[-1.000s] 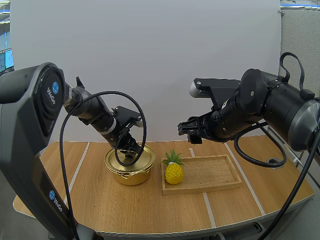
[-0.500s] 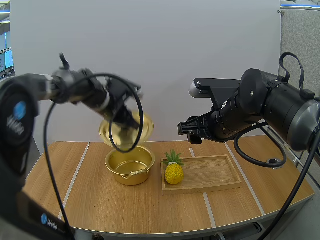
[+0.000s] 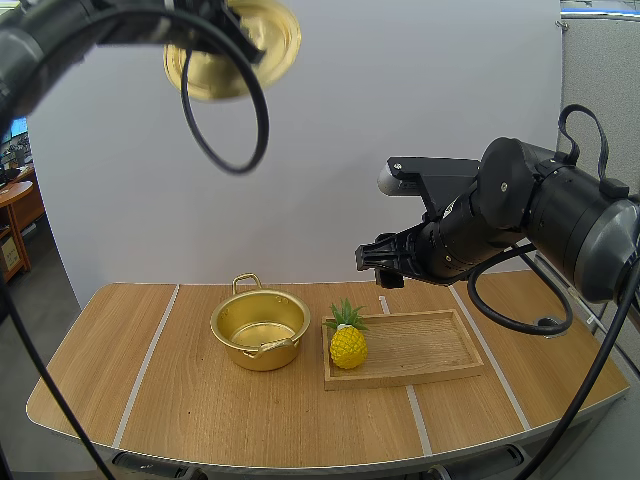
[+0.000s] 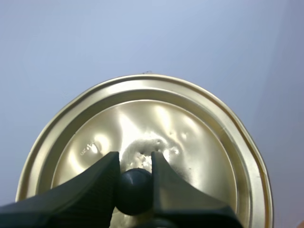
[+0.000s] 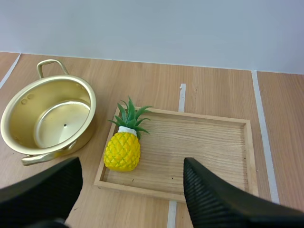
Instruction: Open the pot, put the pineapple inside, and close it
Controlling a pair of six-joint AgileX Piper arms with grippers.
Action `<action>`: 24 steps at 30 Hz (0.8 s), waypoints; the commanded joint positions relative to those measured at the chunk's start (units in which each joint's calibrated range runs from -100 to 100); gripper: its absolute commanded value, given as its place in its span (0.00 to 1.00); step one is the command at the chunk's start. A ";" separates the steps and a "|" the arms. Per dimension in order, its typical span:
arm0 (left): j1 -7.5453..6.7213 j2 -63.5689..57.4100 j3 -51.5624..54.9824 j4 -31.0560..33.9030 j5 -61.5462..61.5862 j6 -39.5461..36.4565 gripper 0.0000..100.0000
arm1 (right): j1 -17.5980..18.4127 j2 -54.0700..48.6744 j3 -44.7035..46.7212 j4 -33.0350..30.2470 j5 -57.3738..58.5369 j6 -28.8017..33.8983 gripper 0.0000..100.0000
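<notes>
The gold pot (image 3: 285, 355) stands open on the table, its inside bare (image 5: 47, 118). High above the table, near the backdrop, my left gripper (image 3: 218, 28) holds the gold lid (image 3: 240, 45). In the left wrist view the fingers (image 4: 134, 160) are shut on the lid's black knob (image 4: 134, 190), with the lid (image 4: 190, 137) behind it. The yellow pineapple (image 3: 348, 342) with green leaves stands at the left end of the wooden tray (image 3: 425, 345). My right gripper (image 3: 372, 262) hovers open above the tray, its fingers (image 5: 130, 167) spread over the pineapple (image 5: 122, 148).
The wooden tray (image 5: 204, 147) lies just right of the pot, almost touching it. The pot has one handle toward the back (image 5: 47, 66) and one toward the front. White tape lines (image 3: 150, 340) run across the table. Bare tabletop lies left of the pot and in front.
My left arm has lifted the lid off the pot and carried it far up and slightly left. The right arm, pineapple and tray have not moved.
</notes>
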 commanded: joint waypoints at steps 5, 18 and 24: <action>0.07 -0.40 -10.71 9.85 -8.62 -8.14 0.00 | -0.27 -0.42 -0.33 0.21 -1.05 0.17 1.00; 0.07 -0.55 -15.29 17.72 -13.07 -11.87 0.00 | -0.27 0.46 -0.33 1.88 -0.97 -0.48 1.00; 0.07 -0.55 -15.29 17.77 -15.04 -11.87 0.00 | -0.27 4.38 -0.33 1.88 -0.78 -0.49 1.00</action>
